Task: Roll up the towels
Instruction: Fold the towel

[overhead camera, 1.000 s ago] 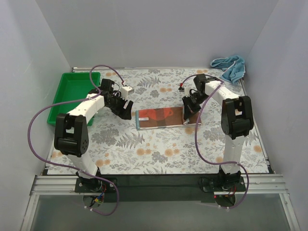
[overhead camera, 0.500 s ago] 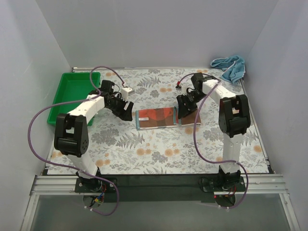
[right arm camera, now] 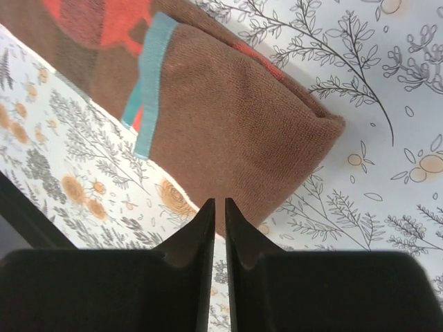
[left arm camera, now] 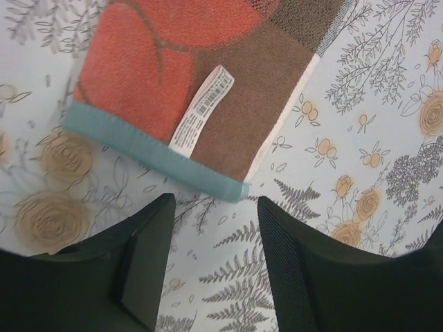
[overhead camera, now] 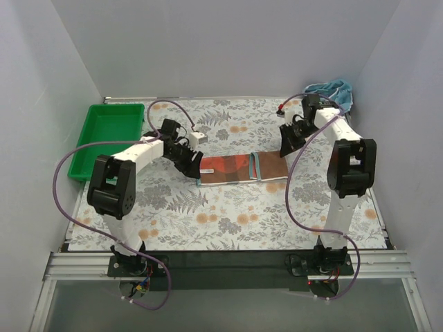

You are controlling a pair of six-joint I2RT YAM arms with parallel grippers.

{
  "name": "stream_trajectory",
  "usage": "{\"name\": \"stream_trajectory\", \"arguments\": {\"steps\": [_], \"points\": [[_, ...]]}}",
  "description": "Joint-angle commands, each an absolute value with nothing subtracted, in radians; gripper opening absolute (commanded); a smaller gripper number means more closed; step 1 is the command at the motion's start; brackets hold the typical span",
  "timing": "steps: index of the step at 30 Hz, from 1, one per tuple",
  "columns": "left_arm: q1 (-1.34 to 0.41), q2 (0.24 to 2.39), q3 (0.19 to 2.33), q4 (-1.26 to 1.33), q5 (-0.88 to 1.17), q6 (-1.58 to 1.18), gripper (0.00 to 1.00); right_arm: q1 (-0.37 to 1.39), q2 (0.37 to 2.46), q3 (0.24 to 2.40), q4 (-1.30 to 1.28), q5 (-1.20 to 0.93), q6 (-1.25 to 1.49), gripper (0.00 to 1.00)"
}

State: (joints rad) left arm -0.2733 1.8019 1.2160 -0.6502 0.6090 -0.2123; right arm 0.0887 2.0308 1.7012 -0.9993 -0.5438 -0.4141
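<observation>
Rust-red towel (overhead camera: 232,169), long axis parallel to table (overhead camera: 228,221) near edge; white tag (left arm camera: 202,111) print unreadable. Left gripper (left arm camera: 214,214) agape, empty; right gripper (right arm camera: 217,207) nearly closed, empty.

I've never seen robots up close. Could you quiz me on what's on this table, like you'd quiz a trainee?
1. True or false: the red-brown towel is fully rolled up.
2. Where is the light blue towel? A, on top of the red-brown towel; B, bunched in the far right corner of the table; C, hanging off the near edge.
3. Fill in: the ___ gripper's jaws stand wide apart, with nothing between them.
Key: 1 false, it lies flat with only its right end folded over; 2 B; 3 the left gripper.
</observation>
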Motion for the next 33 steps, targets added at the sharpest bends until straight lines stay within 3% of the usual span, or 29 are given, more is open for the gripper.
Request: {"name": "stream_trajectory", "arguments": {"steps": [1, 11, 17, 20, 22, 26, 29, 33], "points": [[-0.308, 1.848, 1.256, -0.624, 0.598, -0.221, 0.45, 0.109, 2.083, 1.655, -0.988, -0.509, -0.443, 0.15], [-0.339, 2.043, 1.368, -0.66, 0.491, -0.267, 0.28, 0.138, 2.05, 1.375, -0.842, -0.495, -0.407, 0.12], [-0.298, 2.144, 1.515, -0.663, 0.371, -0.261, 0.25, 0.187, 1.947, 1.18, -0.819, -0.558, -0.391, 0.12], [-0.269, 2.257, 1.711, -0.679, 0.347, -0.226, 0.26, 0.277, 1.901, 1.122, -0.824, -0.644, -0.4, 0.15], [-0.258, 2.333, 1.933, -0.763, 0.383, -0.203, 0.29, 0.372, 1.884, 1.115, -0.827, -0.744, -0.406, 0.23], [-0.259, 2.441, 2.155, -0.865, 0.463, -0.179, 0.38, 0.439, 1.872, 1.19, -0.891, -0.899, -0.4, 0.32], [-0.258, 2.36, 2.111, -0.855, 0.492, -0.192, 0.42, 0.379, 1.832, 1.255, -0.957, -0.952, -0.419, 0.35], [-0.259, 2.116, 1.751, -0.729, 0.537, -0.233, 0.47, 0.246, 1.772, 1.281, -1.006, -0.918, -0.455, 0.38]]}}
